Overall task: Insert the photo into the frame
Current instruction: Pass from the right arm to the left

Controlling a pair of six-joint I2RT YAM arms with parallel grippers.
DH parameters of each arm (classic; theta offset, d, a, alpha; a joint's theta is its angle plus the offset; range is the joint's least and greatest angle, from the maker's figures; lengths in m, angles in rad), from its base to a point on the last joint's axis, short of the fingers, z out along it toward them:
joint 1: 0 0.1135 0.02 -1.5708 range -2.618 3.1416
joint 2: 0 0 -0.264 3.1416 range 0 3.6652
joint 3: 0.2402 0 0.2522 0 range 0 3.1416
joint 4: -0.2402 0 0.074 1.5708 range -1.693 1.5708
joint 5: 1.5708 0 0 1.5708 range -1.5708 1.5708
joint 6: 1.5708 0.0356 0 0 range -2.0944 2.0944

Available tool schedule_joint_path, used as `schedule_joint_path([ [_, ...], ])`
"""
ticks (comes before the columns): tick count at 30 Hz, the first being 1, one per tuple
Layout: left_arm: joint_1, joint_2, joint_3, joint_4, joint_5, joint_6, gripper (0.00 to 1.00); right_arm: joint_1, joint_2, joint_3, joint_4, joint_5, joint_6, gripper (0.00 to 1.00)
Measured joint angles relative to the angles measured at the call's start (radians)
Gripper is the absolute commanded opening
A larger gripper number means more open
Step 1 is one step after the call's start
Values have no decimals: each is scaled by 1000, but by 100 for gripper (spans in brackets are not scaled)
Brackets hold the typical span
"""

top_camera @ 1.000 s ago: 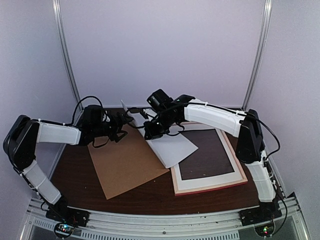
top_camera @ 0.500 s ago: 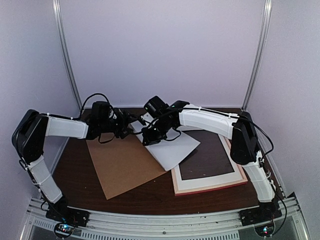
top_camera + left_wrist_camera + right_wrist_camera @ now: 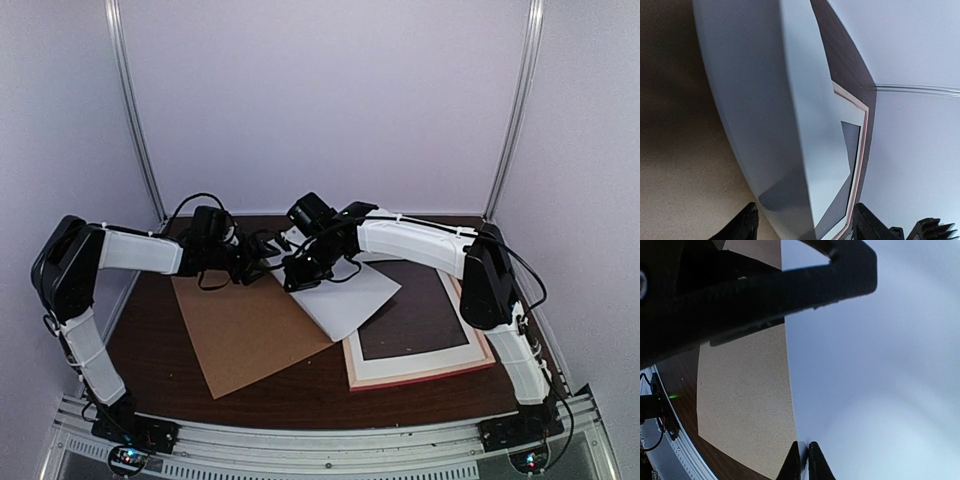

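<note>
The photo (image 3: 345,295) shows only its plain white side; the print is hidden. It lies across the frame's left part and the backing board, with its far left edge lifted. My right gripper (image 3: 292,275) is shut on that edge, and the right wrist view shows the fingertips (image 3: 799,462) pinching the sheet (image 3: 875,390). My left gripper (image 3: 268,250) is open beside it, and the bent sheet (image 3: 770,115) runs between its two fingers (image 3: 748,226). The frame (image 3: 420,378) has pink rails and lies flat at the right. Its rail also shows in the left wrist view (image 3: 863,150).
A white mat border (image 3: 420,363) with a dark opening lies in the frame. The brown backing board (image 3: 245,330) lies at the left centre, partly under the photo, and also shows in the right wrist view (image 3: 740,390). Walls stand close on three sides.
My left gripper has moved right, up to the sheet's lifted edge. My right gripper has shifted slightly down with the sheet, still shut on it.
</note>
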Motion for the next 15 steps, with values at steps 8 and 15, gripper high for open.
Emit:
schedule_joint_path([
  [8, -3, 8, 0, -12, 0, 16, 44, 1, 0, 0, 8, 0, 4, 10],
  [15, -4, 30, 0, -12, 5, 22, 35, 3, 0, 0, 14, -6, 17, 12],
])
